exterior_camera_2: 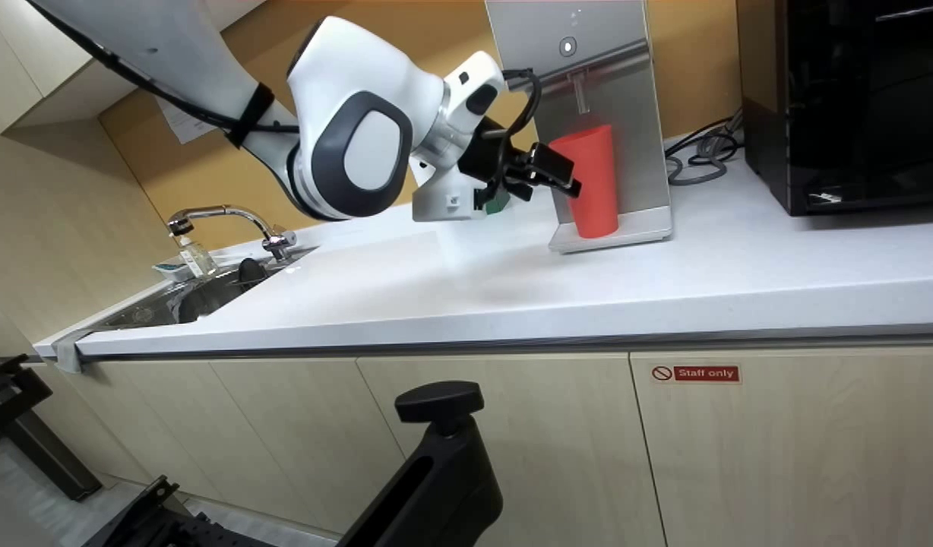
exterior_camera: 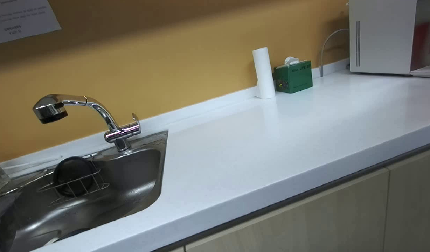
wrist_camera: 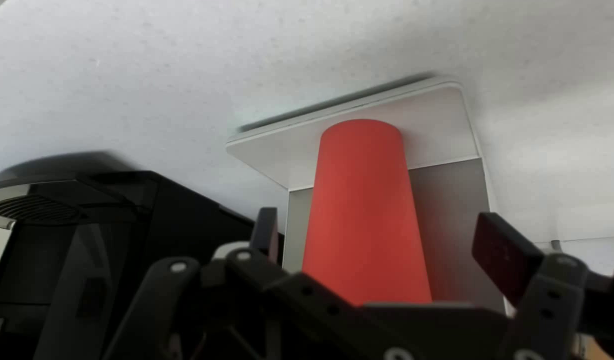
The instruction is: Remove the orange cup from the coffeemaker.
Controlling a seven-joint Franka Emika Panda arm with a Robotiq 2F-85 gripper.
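Red-orange cylindrical cup is sitting in white boxy coffeemaker, lined up btwn spread jaws; grip + removal apparently remaining.

In an exterior view, the Panda arm is looking smooth, rounded and white, turning pale grey along the upper link. A black cable is running down that link, and a wide black strap is binding it. Farther along, a dark grey ring is framing a pale oval cap. A metallic grey collar is banding the arm near its end, a black oval patch is marking the white wrist housing, and a second cable, also black, is looping out beside it. In the wrist view, the gripper is showing black jointed links, round silvery screw heads and blocky dark fingertip pads, one of them looking faintly reddish.
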